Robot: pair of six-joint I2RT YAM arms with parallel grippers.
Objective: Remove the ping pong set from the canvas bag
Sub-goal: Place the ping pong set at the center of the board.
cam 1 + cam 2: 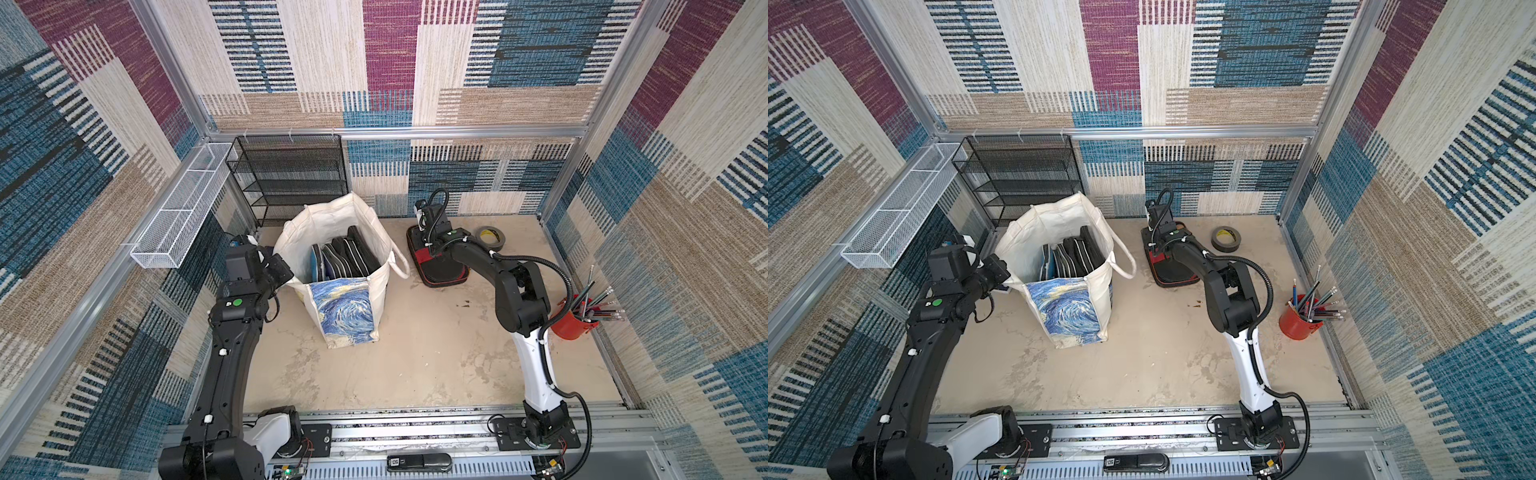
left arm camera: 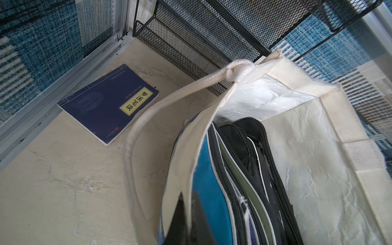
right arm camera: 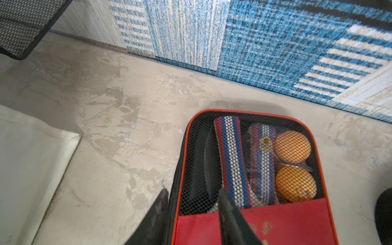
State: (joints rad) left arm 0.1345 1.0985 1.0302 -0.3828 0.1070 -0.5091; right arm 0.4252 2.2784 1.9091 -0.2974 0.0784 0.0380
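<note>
Right wrist view: we see the right gripper (image 3: pixel 193 193) with its jaws apart, straddling one long edge of the ping pong set (image 3: pixel 275 222). The set lies flat on the counter (image 3: pixel 106 131), outside the canvas bag (image 1: pixel 353 307) and just beside it. The left gripper (image 2: pixel 188 207) is clamped on the bag's rim. Dark zipped cases (image 2: pixel 250 148) stand inside.

Ping pong set (image 1: pixel 446 271) on table (image 1: pixel 415 357), right of canvas bag (image 1: pixel 345 309).
</note>
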